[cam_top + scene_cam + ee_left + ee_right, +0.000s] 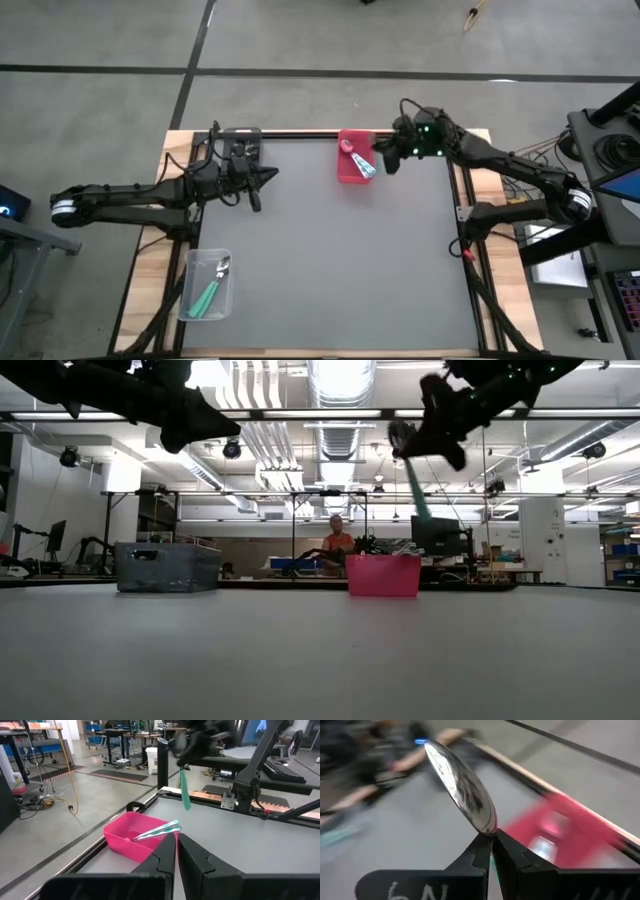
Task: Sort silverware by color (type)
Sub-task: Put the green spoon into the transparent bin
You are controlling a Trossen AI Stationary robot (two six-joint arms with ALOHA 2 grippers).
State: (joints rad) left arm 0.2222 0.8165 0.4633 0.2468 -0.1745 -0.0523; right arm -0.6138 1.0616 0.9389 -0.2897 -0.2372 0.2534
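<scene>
A: Right gripper [385,160] is up off the worktop [330,270], just beside the red bin [352,172] at the far edge. Fingers clenched on a spoon [462,787] — shiny bowl sticks out past the tips in the right wrist view.

B: Handle colour?

A: Teal. In the low view it hangs down from the gripper, above the red bin. Left wrist view shows the same: teal handle dangling over the far side of that bin.

B: Anything in the bin?

A: Yes, a light-blue-handled spoon [156,831] leaning across it, one end poking over the rim. High view also shows something pink inside, can't tell what.

B: Left arm?

A: Left gripper [262,180] hovers near the far-left part of the worktop, by the grey bin [167,566]. Fingers pressed together, nothing between them.

B: Rest of the silverware?

A: Clear bin [207,286] at the near-left corner holds a green-handled spoon [208,290] plus at least one more shiny piece; exact count I can't tell. Grey bin's contents hidden by the arm.

B: Bkgd?

A: A person [336,538] well behind the table in the low view, in an orange top.
</scene>
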